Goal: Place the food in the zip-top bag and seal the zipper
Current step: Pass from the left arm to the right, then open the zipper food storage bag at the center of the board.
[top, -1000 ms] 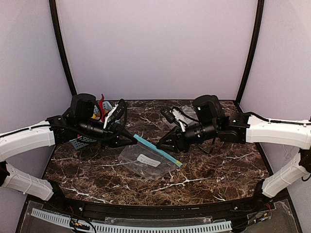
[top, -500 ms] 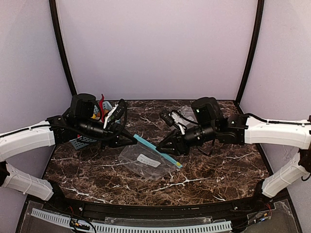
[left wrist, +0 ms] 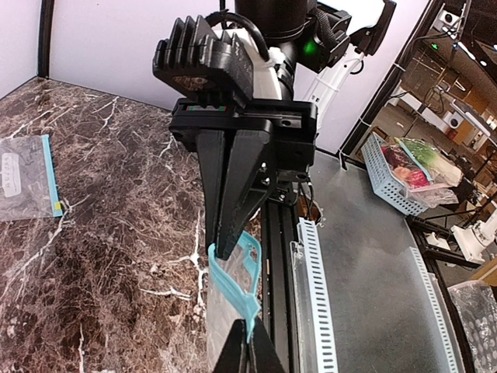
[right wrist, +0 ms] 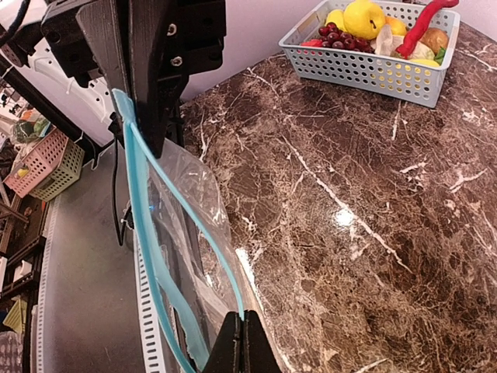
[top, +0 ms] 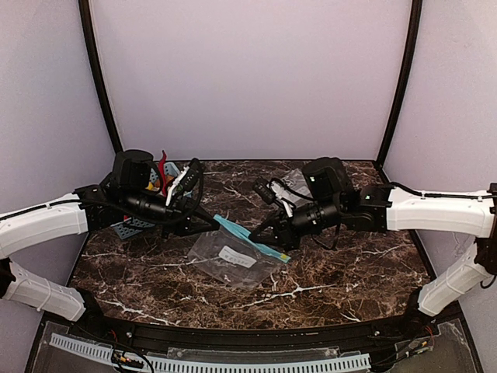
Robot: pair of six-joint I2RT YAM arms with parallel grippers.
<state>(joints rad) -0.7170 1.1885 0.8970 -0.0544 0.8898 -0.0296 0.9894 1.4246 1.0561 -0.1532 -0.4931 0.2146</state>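
Note:
The clear zip-top bag (top: 233, 258) lies mid-table with its teal zipper (top: 250, 240) along the far edge. My left gripper (top: 213, 224) is shut on the zipper's left end; in its wrist view the left gripper (left wrist: 248, 353) pinches the teal strip (left wrist: 233, 291). My right gripper (top: 269, 239) is shut on the zipper further right; in its wrist view the right gripper (right wrist: 245, 342) pinches one thin lip (right wrist: 194, 233), and the mouth gapes between the two lips. A yellow apple sits in the basket (right wrist: 365, 74), apart from the bag.
The grey basket (top: 128, 228) stands at the back left behind my left arm and holds a red chili (right wrist: 423, 23) and dark grapes (right wrist: 338, 37). A second clear bag (top: 299, 180) lies at the back by my right arm and also shows in the left wrist view (left wrist: 27, 177).
My right gripper has moved left toward my left gripper along the zipper edge. The left arm and the bag's body have stayed in place.

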